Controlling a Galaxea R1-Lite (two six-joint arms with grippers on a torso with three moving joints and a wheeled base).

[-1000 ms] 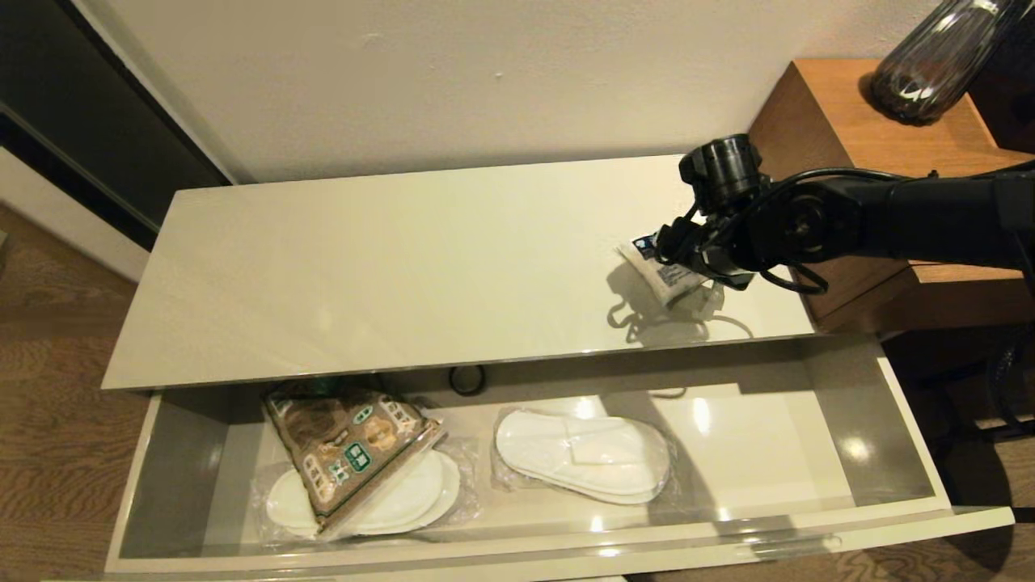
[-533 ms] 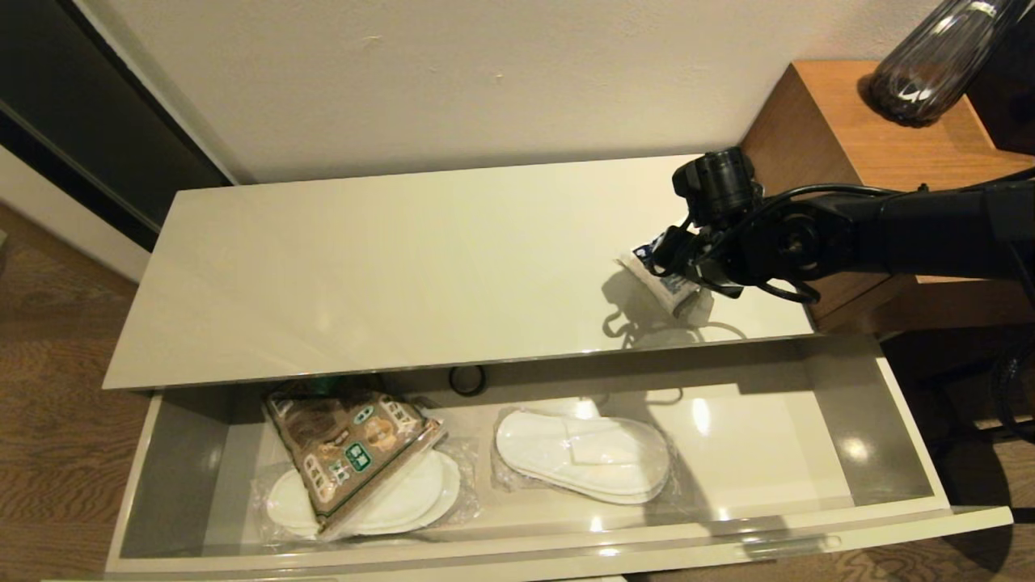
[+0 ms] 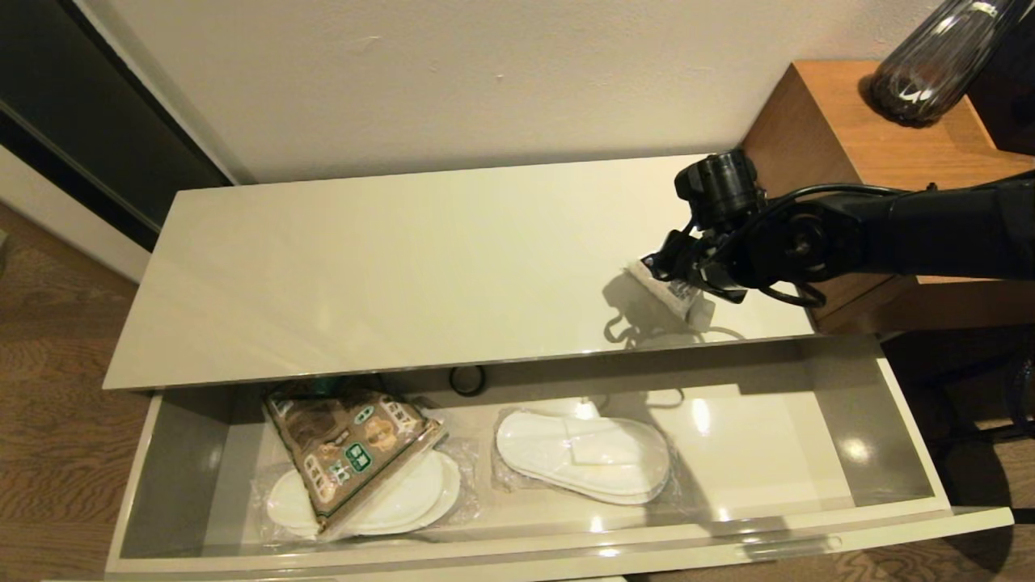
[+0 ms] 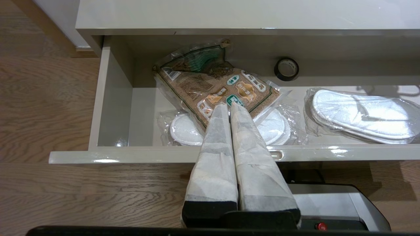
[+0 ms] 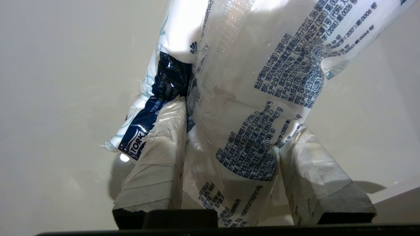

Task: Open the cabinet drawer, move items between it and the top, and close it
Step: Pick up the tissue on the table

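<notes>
The cabinet drawer (image 3: 534,551) is pulled out below the glossy cream top (image 3: 404,267). Inside lie the brown-and-green snack bag (image 3: 348,449) on one wrapped slipper pair (image 3: 408,497), another slipper pair (image 3: 582,454), and the black tape roll (image 3: 467,378) at the back. My right gripper (image 3: 675,271) is shut on the white tissue pack (image 3: 673,293), whose lower end meets the top's right end; in the right wrist view its fingers (image 5: 164,147) pinch the tissue pack (image 5: 249,65). My left gripper (image 4: 229,106) is shut and empty, parked before the drawer front (image 4: 131,154), pointing at the snack bag (image 4: 210,85).
A taller brown wooden side table (image 3: 873,121) with a dark glass vase (image 3: 930,65) stands right of the cabinet, close behind my right arm. The wall runs behind the top. Wood floor surrounds the drawer, and the robot's base (image 4: 328,203) sits before it.
My right gripper has sunk slightly with the tissue pack, bringing its lower end down toward the cabinet top. Drawer contents have not moved.
</notes>
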